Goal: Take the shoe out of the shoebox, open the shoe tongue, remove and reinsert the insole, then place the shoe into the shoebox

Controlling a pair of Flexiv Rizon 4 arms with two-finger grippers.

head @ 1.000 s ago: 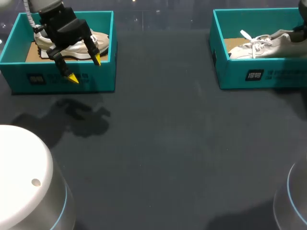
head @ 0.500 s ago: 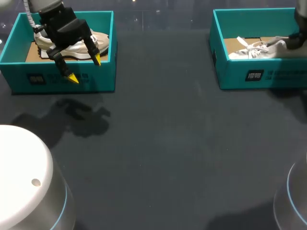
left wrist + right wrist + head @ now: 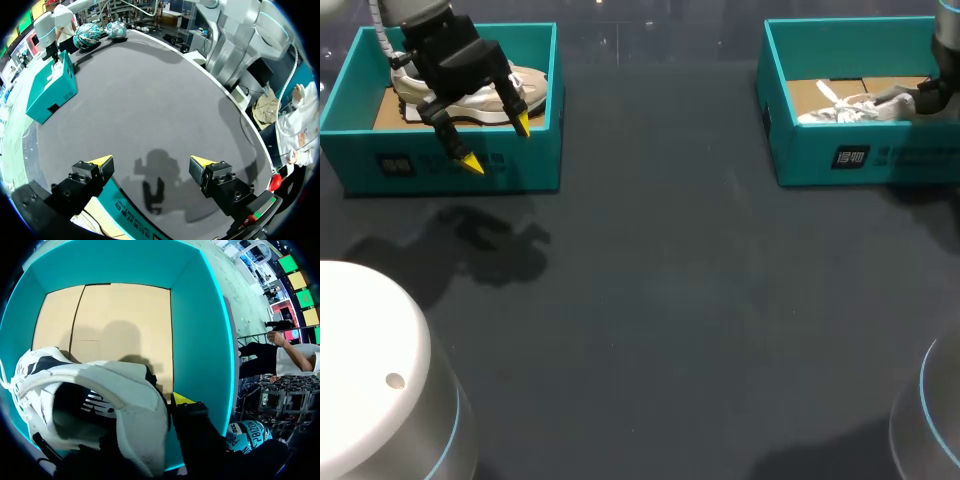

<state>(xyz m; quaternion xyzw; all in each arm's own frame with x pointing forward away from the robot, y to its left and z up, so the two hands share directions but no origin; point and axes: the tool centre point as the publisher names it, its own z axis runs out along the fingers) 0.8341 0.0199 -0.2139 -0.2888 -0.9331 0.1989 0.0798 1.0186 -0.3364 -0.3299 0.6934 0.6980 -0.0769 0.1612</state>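
A white shoe (image 3: 848,110) lies low inside the right teal shoebox (image 3: 860,157), toe toward the box's left wall. My right gripper (image 3: 926,98) is shut on its heel collar. In the right wrist view one yellow fingertip (image 3: 181,399) presses outside the white shoe's heel (image 3: 130,390), above the cardboard floor of the shoebox (image 3: 200,330); the other finger is hidden inside the shoe. My left gripper (image 3: 497,143) hangs open and empty over the front wall of the left teal shoebox (image 3: 440,172), which holds a beige shoe (image 3: 528,84). The left wrist view shows that gripper (image 3: 150,162) wide apart.
Between the two boxes lies dark table top (image 3: 660,300). From the left wrist view the right shoebox (image 3: 50,92) stands far across the table. Rounded arm bases fill the near left and near right corners of the head view.
My right gripper has lowered the white shoe from above the rim down into the right shoebox. The left arm has not moved.
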